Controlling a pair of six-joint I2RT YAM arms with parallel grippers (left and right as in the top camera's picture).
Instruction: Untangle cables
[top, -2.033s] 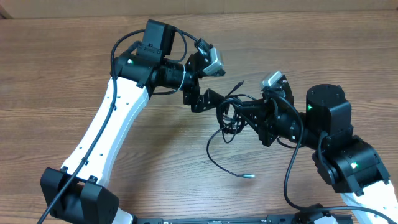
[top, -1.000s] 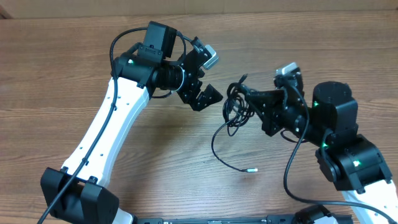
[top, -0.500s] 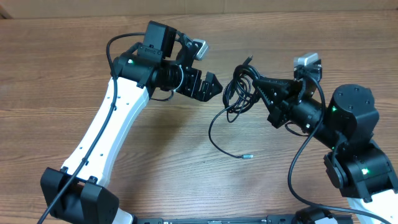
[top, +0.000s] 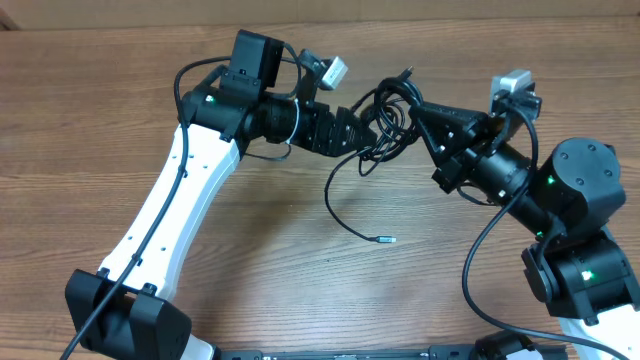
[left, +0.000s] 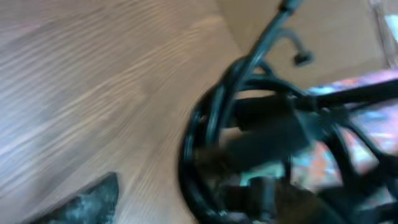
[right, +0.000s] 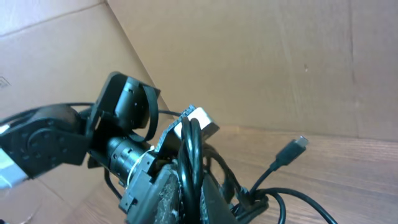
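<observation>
The cables (top: 385, 125) are a tangled bundle of thin black loops, held up off the wooden table. My right gripper (top: 418, 112) is shut on several loops of it, which run between its fingers in the right wrist view (right: 190, 146). One black plug tip (top: 405, 72) sticks up, and it also shows in the right wrist view (right: 300, 142). A loose strand hangs down to a silvery plug (top: 385, 239) above the table. My left gripper (top: 352, 130) is open right at the bundle's left side. In the blurred left wrist view the bundle (left: 211, 137) fills the middle.
The wooden table (top: 250, 250) lies below. A cardboard wall (right: 261, 56) stands along the far edge. The two arms are close together over the far middle of the table, and the left arm (right: 112, 140) shows in the right wrist view.
My right gripper has lifted the bundle and carried it toward the far side. My left gripper has turned in place, beside the bundle. The loose strand's silvery tip has moved toward the far side, above the table.
</observation>
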